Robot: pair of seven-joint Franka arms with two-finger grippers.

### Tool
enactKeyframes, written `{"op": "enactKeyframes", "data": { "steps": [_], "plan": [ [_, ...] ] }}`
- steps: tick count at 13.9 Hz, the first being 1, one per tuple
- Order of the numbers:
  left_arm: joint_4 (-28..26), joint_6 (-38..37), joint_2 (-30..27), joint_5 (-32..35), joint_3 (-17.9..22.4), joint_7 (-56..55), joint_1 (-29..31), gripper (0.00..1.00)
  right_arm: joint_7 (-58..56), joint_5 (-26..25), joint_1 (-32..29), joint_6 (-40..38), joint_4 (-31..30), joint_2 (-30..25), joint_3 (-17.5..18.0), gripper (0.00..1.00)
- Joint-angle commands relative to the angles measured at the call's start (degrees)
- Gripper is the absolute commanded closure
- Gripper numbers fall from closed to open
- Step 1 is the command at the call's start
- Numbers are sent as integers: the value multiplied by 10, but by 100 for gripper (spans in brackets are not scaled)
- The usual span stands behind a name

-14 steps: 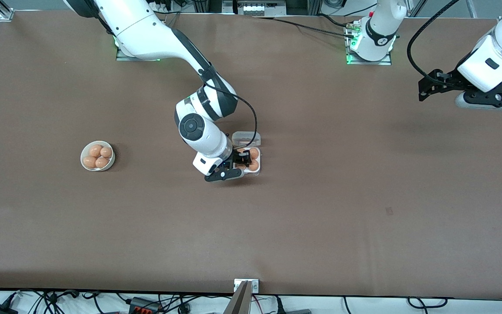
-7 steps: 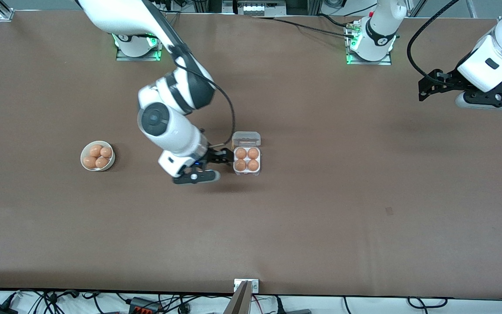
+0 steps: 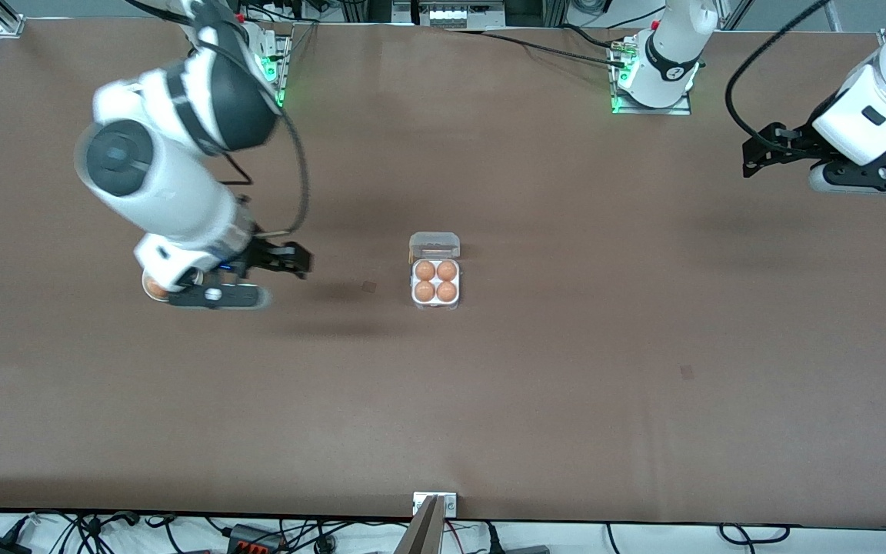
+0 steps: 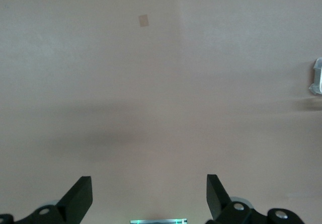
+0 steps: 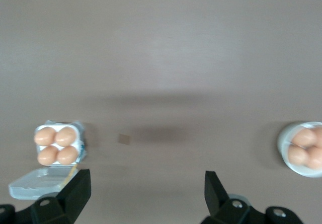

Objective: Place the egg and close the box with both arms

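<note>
R gripper (image 3: 289, 260) is hanging up in the air over bare table (image 3: 566, 385), fingers spread wide, holding nothing. The bowl (image 5: 302, 148) is sitting just beside it toward the R arm's end, mostly hidden under the wrist in front view; R wrist view is showing brown eggs inside it, count not certain. On the gripper's other side, well apart toward mid-table, the box (image 3: 435, 282) is resting w/ its clear lid (image 3: 434, 245) standing open, hinged on the edge farther from the front cam. All 4 cells are holding brown eggs; the egg (image 3: 425, 291) of the task cannot be told from the other three. A small tan patch (image 3: 368, 287) is lying on the table between gripper and box.

L gripper (image 3: 758, 150) is waiting high over the L arm's end of the table, well apart from the box, fingers (image 4: 80, 196) spread, nothing between them. L wrist view is showing mostly bare table w/ another small patch (image 4: 144, 20), and a bit of the box at the right edge.

Table surface is looking brown, matte. Arm bases are glowing green along the edge farthest from the front cam; cables are trailing along both long edges.
</note>
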Motion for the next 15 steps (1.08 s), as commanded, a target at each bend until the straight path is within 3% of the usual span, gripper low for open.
{"op": "enactKeyframes", "data": {
  "steps": [1, 3, 7, 8, 9, 11, 13, 15],
  "plan": [
    [16, -35, 13, -12, -2, 0, 4, 0, -40, -5, 2, -43, 13, -15, -51, 0],
    [36, -43, 27, -10, -2, -1, 4, 0, -86, -4, 3, -57, 31, -16, -99, 0],
    [56, -63, 42, -2, -3, 8, 3, 1, -141, 1, 3, -58, 32, -18, -154, 0],
    [56, -65, 43, -3, -4, 6, 1, 19, -141, 2, -3, -54, 31, -19, -155, 0],
    [56, -68, 43, -4, -5, 13, 3, 46, -139, 2, -23, -55, 31, -31, -146, 0],
    [56, -68, 43, -3, -4, 9, 3, 79, -139, -10, -118, -52, 32, -48, -44, 0],
    [55, -68, 45, -3, -5, 8, -1, 94, -139, -48, -217, -51, 31, -62, 56, 0],
    [56, -68, 49, -3, -5, 10, -1, 99, -152, -72, -276, -52, 20, -78, 109, 0]
  ]
}}
